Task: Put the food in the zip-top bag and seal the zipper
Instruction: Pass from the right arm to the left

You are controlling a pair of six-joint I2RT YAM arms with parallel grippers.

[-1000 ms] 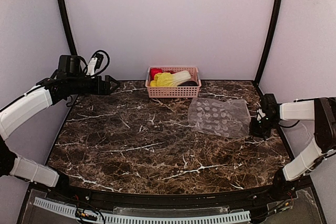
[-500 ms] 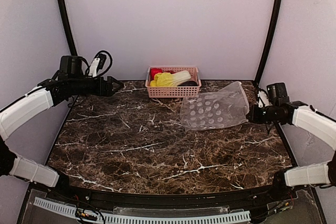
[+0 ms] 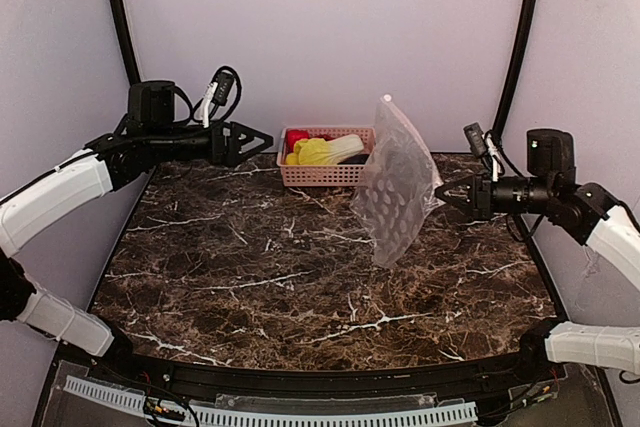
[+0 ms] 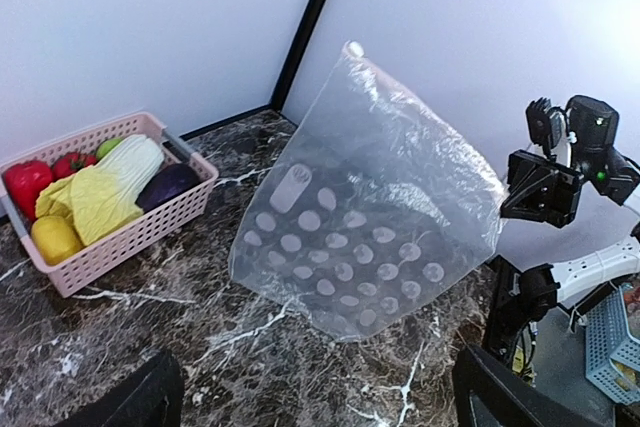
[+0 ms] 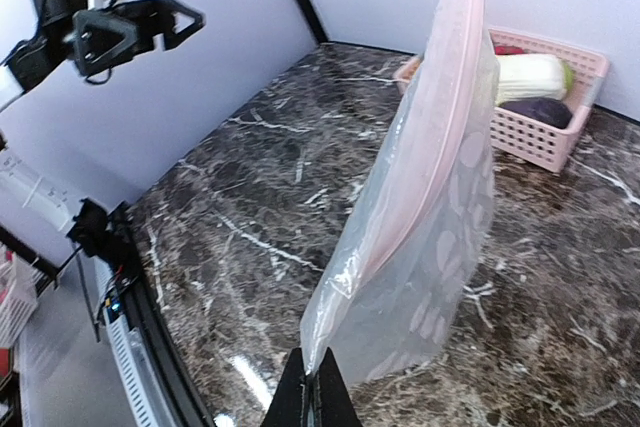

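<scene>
The zip-top bag is lifted off the worktop and stands on edge at centre-right of the overhead view. Its top corner rises above the right end of the pink basket. Its lower corner hangs close to the marble; whether it touches cannot be told. In the right wrist view a faintly pink band runs along the raised edge, probably the zipper, and nothing shows whether it is pressed shut or parted.

The right gripper is clenched on the bag's edge, pinching only a thin bit of film at the side facing the right of the frame. The food is all in the basket at the back of the worktop, cabbage, red pepper and small pieces together, so nothing has been bagged yet. The left gripper hangs spread wide and grasping nothing in the upper left, well apart from the bag and pointing toward the basket.

The main risk is that small pinch. The film is floppy and slick, so a tug or swing could pull it free and drop the bag. With one hold, the mouth probably stays collapsed, and the large cabbage would then jam at the opening or push the bag away. The dangling sheet could also brush the basket and catch on its lattice.
</scene>
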